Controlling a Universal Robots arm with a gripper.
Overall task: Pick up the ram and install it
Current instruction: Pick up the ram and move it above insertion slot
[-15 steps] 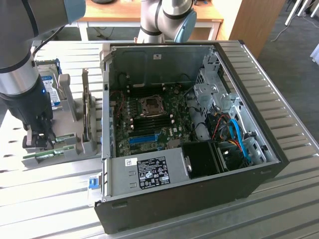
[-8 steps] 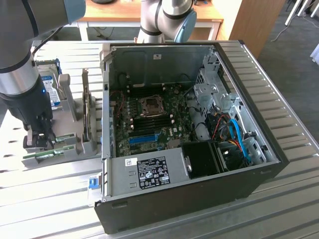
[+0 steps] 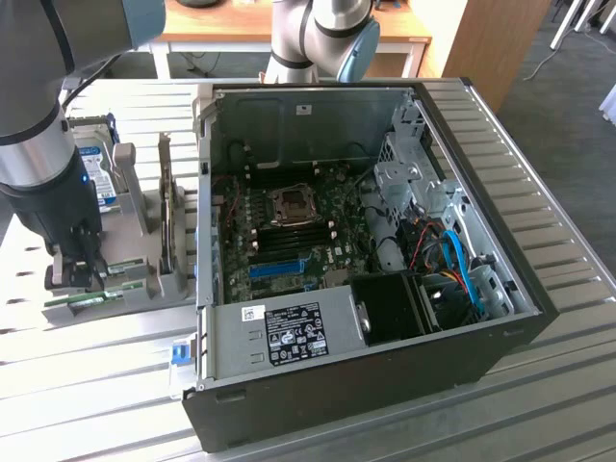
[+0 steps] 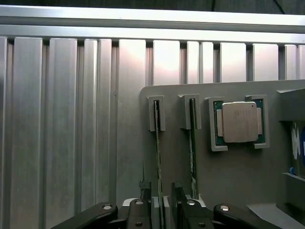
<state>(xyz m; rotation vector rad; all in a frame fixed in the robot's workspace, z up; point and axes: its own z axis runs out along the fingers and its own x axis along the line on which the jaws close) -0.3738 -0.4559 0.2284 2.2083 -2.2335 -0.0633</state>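
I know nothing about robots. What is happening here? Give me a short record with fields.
Gripper: black gripper open, fingers either side of a thin green ram stick
Ram: standing on edge in a slot of the flat grey holder tray, not lifted
Neighbours on tray: second green stick; square silver processor chip
Computer: open black computer case, dark green motherboard exposed, on the slatted metal table
Install: not done
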